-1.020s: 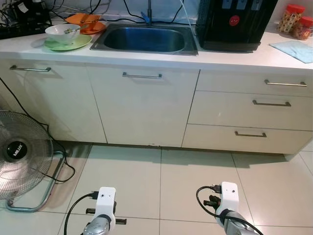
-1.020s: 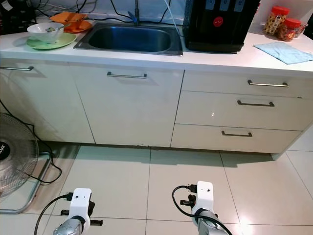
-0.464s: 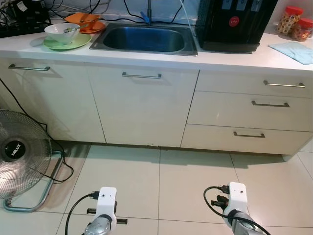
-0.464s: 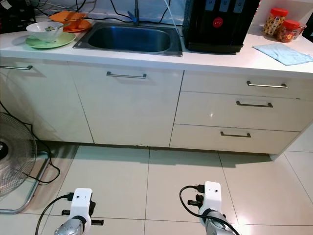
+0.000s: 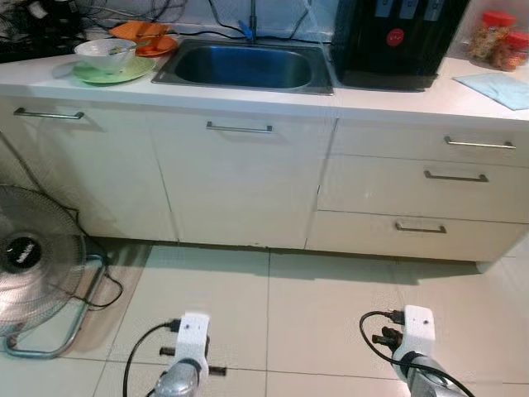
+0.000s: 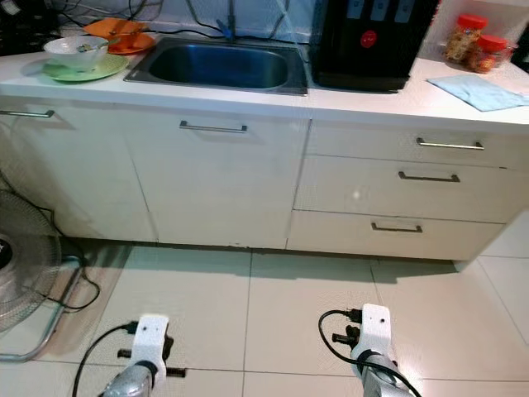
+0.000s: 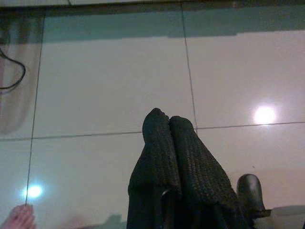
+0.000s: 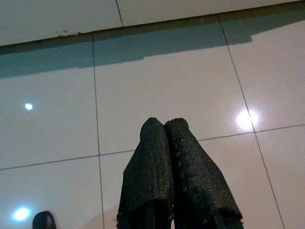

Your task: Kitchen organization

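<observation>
Counter (image 5: 248, 98) with one sink (image 5: 244, 66), two jars (image 5: 500, 37), both fingers pairs (image 7: 167, 121) (image 8: 164, 123) pressed closed, empty

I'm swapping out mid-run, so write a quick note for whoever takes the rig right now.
Left tool and right tool: both shut, holding nothing, hanging low over the floor tiles.
Things: white bowl on green plate and orange plate sit on the counter left of the sink; blue cloth and two red-lidded jars at the right end.
Done: nothing handled.
Left: approach the counter and start sorting.
</observation>
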Robot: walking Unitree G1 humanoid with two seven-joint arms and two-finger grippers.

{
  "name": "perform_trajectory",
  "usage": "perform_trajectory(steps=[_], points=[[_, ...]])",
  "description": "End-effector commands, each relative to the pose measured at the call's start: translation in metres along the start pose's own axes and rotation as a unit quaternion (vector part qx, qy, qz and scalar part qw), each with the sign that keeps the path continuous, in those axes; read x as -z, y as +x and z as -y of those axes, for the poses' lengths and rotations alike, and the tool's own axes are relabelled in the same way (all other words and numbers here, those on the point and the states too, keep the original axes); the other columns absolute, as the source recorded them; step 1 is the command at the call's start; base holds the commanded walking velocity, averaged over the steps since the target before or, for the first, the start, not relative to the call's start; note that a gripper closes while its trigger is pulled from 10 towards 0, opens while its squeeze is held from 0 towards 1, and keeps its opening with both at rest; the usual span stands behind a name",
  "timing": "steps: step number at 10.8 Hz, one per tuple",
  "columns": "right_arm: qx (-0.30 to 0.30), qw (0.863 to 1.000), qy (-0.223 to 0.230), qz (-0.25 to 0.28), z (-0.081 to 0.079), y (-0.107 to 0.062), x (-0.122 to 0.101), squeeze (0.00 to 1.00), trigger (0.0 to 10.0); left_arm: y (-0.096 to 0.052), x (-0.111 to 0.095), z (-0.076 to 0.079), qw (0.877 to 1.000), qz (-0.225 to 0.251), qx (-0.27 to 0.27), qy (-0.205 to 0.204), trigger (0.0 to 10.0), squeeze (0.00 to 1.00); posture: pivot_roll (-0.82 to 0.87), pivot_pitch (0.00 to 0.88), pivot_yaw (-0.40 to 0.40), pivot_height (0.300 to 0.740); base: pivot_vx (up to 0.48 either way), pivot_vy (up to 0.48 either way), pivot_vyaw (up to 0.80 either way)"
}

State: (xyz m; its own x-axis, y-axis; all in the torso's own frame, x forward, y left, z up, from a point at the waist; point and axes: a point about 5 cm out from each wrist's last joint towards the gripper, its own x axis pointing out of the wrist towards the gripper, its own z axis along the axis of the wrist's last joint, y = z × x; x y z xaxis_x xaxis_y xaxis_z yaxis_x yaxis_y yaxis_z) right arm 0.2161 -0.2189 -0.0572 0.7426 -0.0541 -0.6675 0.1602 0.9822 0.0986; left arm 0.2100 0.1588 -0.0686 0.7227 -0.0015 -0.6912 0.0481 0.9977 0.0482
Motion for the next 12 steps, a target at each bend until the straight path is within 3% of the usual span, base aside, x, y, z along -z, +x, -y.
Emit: perform_trajectory(steps=[1,3,5,7,8,9,12], points=[[-0.012,1.000,0.007,0.002,-0.012,0.002,0.001,0.00,10.0,-0.001,0.002,-0.015,1.000,0.001,-0.019,0.000,10.0,0.00,0.05,0.003,-0.038,0.740,0.000,0.000,0.00],[-0.049,0.999,0.008,0.000,-0.045,0.005,0.005,0.00,10.0,-0.005,0.005,-0.041,0.999,-0.004,-0.045,0.008,10.0,0.00,0.07,0.054,0.038,0.740,0.000,0.000,0.00],[-0.062,0.998,0.007,-0.005,-0.058,0.004,0.010,0.00,10.0,-0.004,-0.002,-0.050,0.998,0.004,-0.053,0.019,10.0,0.00,0.06,0.053,0.076,0.740,0.000,0.000,0.00],[-0.052,0.998,0.018,0.003,-0.055,0.004,0.009,0.00,10.0,-0.002,-0.006,-0.047,0.999,0.007,-0.043,0.029,10.0,0.00,0.03,0.056,0.087,0.740,0.000,0.000,0.00],[-0.041,0.999,0.022,0.019,-0.045,0.004,0.005,0.00,10.0,0.001,-0.011,-0.026,0.999,0.013,-0.015,0.026,10.0,0.00,0.00,0.046,0.064,0.740,0.000,0.000,0.00],[-0.043,0.999,0.018,0.025,-0.041,0.004,0.001,0.00,10.0,0.003,-0.014,-0.017,0.999,0.022,-0.006,0.023,10.0,0.00,0.00,0.046,0.045,0.740,0.000,0.000,0.00],[-0.037,0.999,0.003,0.037,-0.035,0.006,-0.011,0.00,10.0,0.003,-0.015,-0.007,0.999,0.031,-0.004,0.005,10.0,0.00,-0.01,0.035,0.013,0.740,0.000,0.000,0.00]])
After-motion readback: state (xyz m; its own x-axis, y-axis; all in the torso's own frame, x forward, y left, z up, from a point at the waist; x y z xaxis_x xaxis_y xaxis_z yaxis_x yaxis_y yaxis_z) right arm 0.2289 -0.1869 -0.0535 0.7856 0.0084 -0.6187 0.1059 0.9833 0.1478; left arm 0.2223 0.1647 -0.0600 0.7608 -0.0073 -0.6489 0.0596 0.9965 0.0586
